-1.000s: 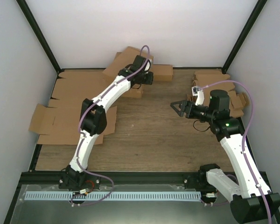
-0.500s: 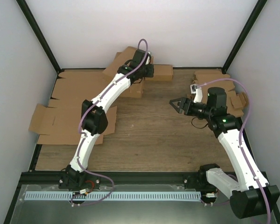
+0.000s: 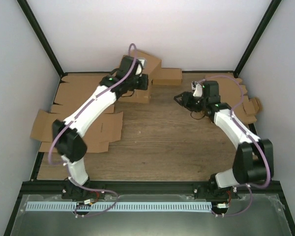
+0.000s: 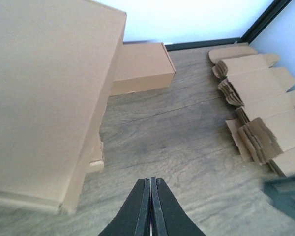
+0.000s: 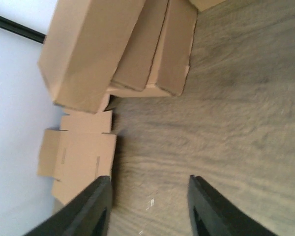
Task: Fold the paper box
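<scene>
— Both arms have changed pose: the left arm (image 3: 91, 105) has swung its elbow out and down to the left. The right arm (image 3: 231, 125) has stretched up the bench (image 3: 157, 142), with its elbow now bent out to the right.
— And the paper box (image 3: 150, 58)?
— Folded, lying tilted on other folded boxes (image 3: 137, 94), just left of the short box (image 3: 167, 75).
— Left gripper (image 3: 143, 82)?
— It hovers near the short box's left end, over bare wood, jaws clenched together on nothing.
— Right gripper (image 3: 180, 100)?
— On the near side of the short box, slightly right and apart from it. Its jaws are half open, empty, pointing left.
</scene>
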Robot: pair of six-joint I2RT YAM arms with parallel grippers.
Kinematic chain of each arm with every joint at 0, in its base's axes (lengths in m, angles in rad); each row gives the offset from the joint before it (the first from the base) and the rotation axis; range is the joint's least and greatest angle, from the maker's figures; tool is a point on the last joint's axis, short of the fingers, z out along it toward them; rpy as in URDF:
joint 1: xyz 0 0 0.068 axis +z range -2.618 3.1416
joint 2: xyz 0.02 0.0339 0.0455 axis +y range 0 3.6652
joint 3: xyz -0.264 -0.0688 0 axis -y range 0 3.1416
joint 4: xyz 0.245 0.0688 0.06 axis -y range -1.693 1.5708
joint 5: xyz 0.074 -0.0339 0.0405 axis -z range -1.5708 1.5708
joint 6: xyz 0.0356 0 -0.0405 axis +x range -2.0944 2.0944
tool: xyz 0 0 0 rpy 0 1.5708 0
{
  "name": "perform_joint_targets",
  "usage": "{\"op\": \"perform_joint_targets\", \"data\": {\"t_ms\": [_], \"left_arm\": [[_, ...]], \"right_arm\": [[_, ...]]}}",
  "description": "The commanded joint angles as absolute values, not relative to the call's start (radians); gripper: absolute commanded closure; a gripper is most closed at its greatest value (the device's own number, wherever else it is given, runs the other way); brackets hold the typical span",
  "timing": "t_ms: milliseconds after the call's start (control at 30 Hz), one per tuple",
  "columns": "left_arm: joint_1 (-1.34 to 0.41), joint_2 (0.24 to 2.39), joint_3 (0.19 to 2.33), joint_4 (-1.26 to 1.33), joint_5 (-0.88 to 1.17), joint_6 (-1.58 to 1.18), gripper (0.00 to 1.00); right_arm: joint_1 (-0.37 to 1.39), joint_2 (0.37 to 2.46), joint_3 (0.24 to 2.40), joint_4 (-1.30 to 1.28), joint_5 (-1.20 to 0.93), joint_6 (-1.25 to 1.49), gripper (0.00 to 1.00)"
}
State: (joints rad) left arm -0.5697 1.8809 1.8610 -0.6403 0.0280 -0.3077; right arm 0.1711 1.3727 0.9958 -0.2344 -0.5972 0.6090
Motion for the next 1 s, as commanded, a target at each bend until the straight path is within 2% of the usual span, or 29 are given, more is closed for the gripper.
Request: {"op": "perform_joint_targets", "data": {"t_ms": [0,200,233,400,800,967], "left_arm": [[-0.536,1.725,1.724,-0.611,0.001,-0.287,0.95],[-0.360,1.646,1.593,-0.571,0.097,-0.269,0.94],[-0.331,1.649,1.584,-0.566,0.111,-0.267,0.94],[-0.182,1.702,1.570,-0.514,0.255,-0.291,0.90],[0.015,1.859,1.636,-0.409,0.416,-0.375,0.44],[0.031,1.909,1.652,-0.356,0.489,-0.388,0.42]], "right_arm": [[0.176,1.546,1.150,-0.154,-0.557,0.606,0.59],[0.183,1.808,1.352,-0.137,-0.584,0.547,0.97],[0.186,1.847,1.397,-0.129,-0.595,0.530,0.99],[0.198,2.049,1.622,-0.161,-0.610,0.431,0.99],[0.212,2.357,1.961,-0.088,-0.664,0.340,0.99],[0.220,2.391,2.017,-0.036,-0.669,0.343,0.99]]}}
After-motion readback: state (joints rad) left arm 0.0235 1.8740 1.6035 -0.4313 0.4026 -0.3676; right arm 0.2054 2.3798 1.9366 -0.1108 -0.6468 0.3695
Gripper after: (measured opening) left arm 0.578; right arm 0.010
